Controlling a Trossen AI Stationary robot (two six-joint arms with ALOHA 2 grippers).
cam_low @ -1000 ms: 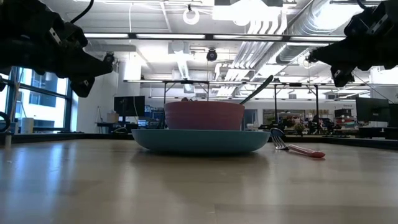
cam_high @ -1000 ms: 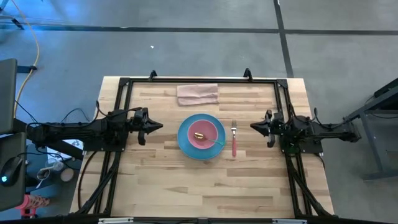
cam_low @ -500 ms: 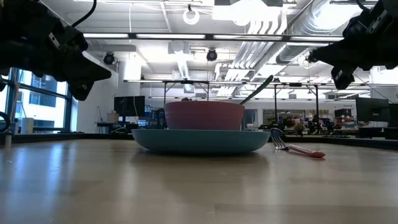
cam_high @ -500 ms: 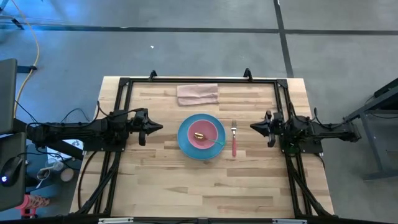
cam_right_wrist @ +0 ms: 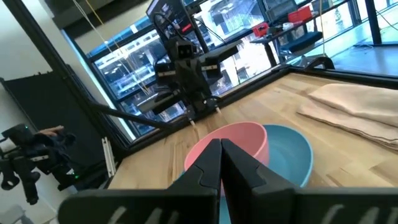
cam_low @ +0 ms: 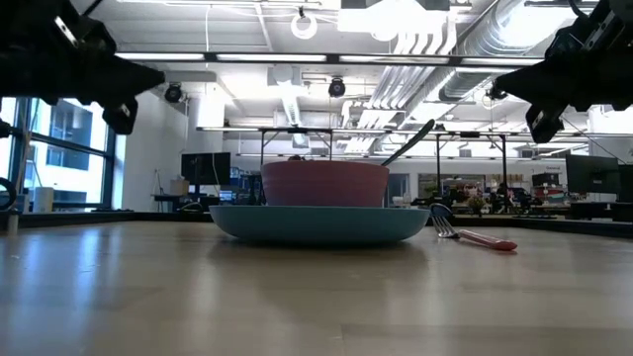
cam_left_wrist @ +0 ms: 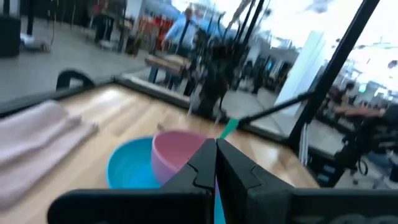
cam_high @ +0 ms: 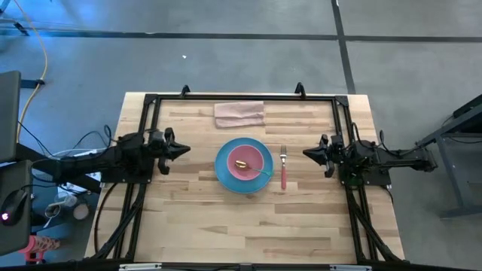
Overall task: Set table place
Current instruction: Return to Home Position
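A light-blue plate [cam_high: 223, 172] lies at the table's middle with a pink bowl [cam_high: 251, 156] standing in it. A gold spoon with a green handle [cam_high: 263, 172] rests in the bowl, its handle leaning on the rim. A pink-handled silver fork [cam_high: 284, 168] lies flat on the wood just right of the plate. My left gripper [cam_high: 184, 150] is shut and empty, left of the plate and above the table. My right gripper [cam_high: 307, 153] is shut and empty, right of the fork. Plate and bowl also show in the left wrist view [cam_left_wrist: 134, 167] and the right wrist view [cam_right_wrist: 292, 154].
A folded pinkish-beige cloth [cam_high: 239, 114] lies at the far side of the table [cam_high: 226, 226], behind the plate. A black rail frame [cam_high: 147, 113] runs around the tabletop. Bare wood lies toward the near edge.
My left gripper has drawn back toward the table's left edge, away from the plate, and has risen a little in the low view. The plate, bowl, spoon and fork have stayed where they were.
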